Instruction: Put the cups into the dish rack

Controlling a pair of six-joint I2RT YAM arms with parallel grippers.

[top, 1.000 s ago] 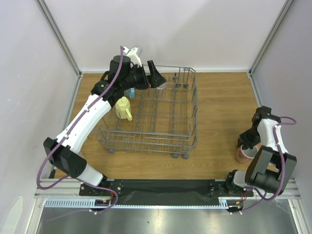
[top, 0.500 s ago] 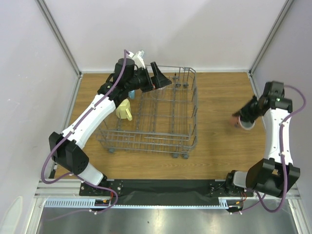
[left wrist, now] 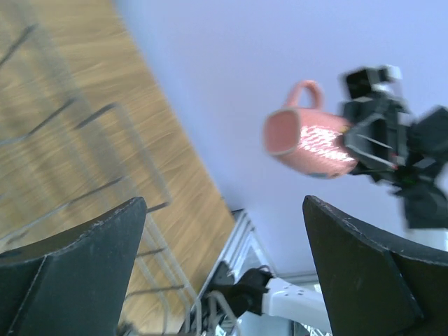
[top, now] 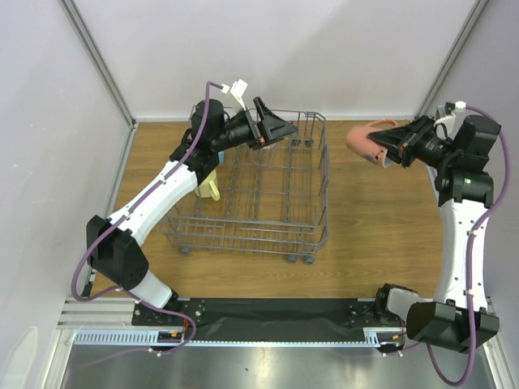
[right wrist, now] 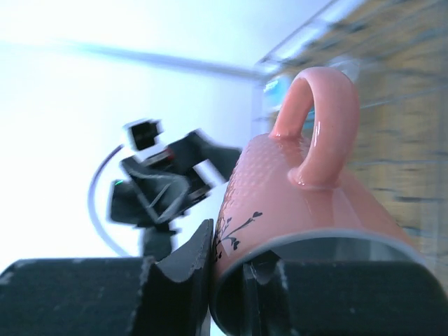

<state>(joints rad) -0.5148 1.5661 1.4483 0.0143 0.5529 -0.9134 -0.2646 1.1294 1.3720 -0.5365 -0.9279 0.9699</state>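
My right gripper (top: 388, 147) holds a salmon pink cup (top: 363, 138) high in the air, right of the dish rack (top: 326, 183). The cup lies on its side with its handle up. In the right wrist view, one finger (right wrist: 187, 267) presses the outside of the pink cup (right wrist: 301, 196) and the other sits inside its rim. My left gripper (top: 279, 128) hangs open and empty over the rack's far edge. The left wrist view shows the pink cup (left wrist: 308, 137) ahead between its wide fingers (left wrist: 77, 266). A pale yellow cup (top: 212, 189) lies in the rack's left side, partly hidden by the left arm.
The grey wire rack stands left of centre on the wooden table (top: 381, 235). White walls and metal corner posts (top: 97, 61) close in the back and sides. The arm bases sit on a black rail (top: 268, 312) at the near edge.
My right arm lifted the pink cup off the table at the right, carried it up and toward the back, and tipped it sideways. My left gripper, still open, swung slightly right above the rack.
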